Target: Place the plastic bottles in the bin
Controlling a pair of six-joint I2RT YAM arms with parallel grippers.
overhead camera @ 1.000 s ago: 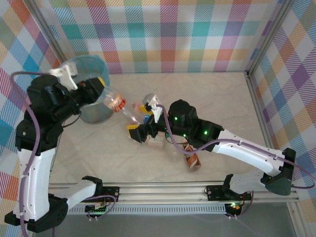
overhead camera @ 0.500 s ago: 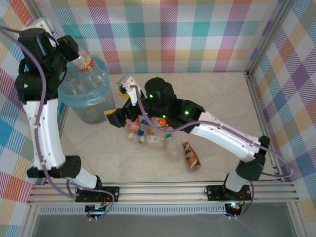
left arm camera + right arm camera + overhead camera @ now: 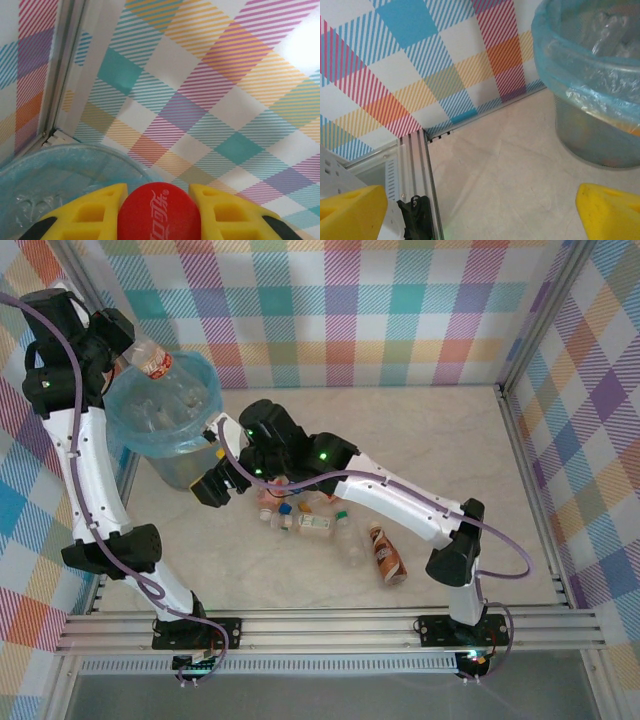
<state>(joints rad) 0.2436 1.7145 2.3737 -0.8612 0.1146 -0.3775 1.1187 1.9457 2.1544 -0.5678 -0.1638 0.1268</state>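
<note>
1. While pinching a red-capped bottle (image 3: 157, 220) between the left fingers (image 3: 95, 212), now raised over the bin (image 3: 185, 470) from beside it: ready to drop.
2. With right fingers (image 3: 350, 212) spread and empty, swung leftward beside the bin's foot.
3. Inside the bin, several clear bottles (image 3: 165, 405); on the tabletop (image 3: 440, 440), a cluster (image 3: 305, 518) left.

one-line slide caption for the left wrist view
Left tool grips a red-capped plastic bottle at the rim of the blue-bagged round bin
</note>
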